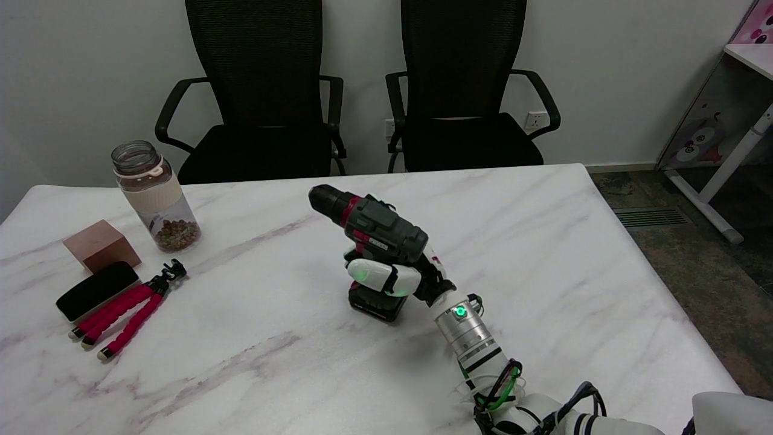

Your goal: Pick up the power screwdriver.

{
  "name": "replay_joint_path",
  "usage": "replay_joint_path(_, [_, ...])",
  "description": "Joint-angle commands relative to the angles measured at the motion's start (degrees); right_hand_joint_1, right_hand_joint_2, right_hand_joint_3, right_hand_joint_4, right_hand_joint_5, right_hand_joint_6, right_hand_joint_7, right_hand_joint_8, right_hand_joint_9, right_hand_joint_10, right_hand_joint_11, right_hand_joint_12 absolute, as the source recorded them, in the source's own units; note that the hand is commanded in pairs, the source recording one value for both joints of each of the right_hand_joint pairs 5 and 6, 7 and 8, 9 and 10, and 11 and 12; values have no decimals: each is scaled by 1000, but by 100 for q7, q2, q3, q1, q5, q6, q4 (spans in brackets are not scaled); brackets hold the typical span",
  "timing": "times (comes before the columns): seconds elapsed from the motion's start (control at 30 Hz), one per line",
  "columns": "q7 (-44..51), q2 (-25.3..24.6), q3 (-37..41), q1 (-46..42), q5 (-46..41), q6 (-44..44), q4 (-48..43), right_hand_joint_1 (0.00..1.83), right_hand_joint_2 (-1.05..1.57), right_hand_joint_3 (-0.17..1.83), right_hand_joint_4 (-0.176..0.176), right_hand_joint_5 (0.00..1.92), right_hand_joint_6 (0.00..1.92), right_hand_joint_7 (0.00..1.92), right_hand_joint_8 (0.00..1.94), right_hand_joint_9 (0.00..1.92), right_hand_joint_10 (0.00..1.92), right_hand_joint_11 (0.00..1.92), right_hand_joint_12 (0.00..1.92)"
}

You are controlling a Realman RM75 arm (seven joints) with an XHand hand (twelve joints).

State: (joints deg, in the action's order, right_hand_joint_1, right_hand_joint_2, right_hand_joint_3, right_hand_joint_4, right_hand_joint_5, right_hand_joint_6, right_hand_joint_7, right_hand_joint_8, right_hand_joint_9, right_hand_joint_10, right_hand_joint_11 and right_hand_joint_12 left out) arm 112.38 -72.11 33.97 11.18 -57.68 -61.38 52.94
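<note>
The power screwdriver is dark grey with red trim and a black battery base, and it stands upright near the middle of the marble table, chuck pointing to the upper left. My right hand reaches in from the lower right and grips the handle, its fingers wrapped around it between the motor body and the battery. The handle itself is mostly hidden by the fingers. The battery base looks level with the tabletop; whether it still touches I cannot tell.
At the left stand a glass jar with brown bits inside, a brown block, a black pad and a small red-legged tripod. Two black office chairs are behind the table's far edge.
</note>
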Motion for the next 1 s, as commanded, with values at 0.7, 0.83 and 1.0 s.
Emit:
replay_joint_path(0.7, [-269,-4,-40,202,2,170,-196,837,543,538,176,1395,1395,1395,1395,1645,1645,1527,1527])
replay_joint_path(0.83, [-269,-4,-40,229,2,170,-214,810,585,549,176,1606,1606,1606,1606,1651,1651,1534,1534])
replay_joint_path(1.0, [-269,0,-40,266,2,170,-204,792,619,543,176,1833,1833,1833,1833,1732,1732,1587,1587])
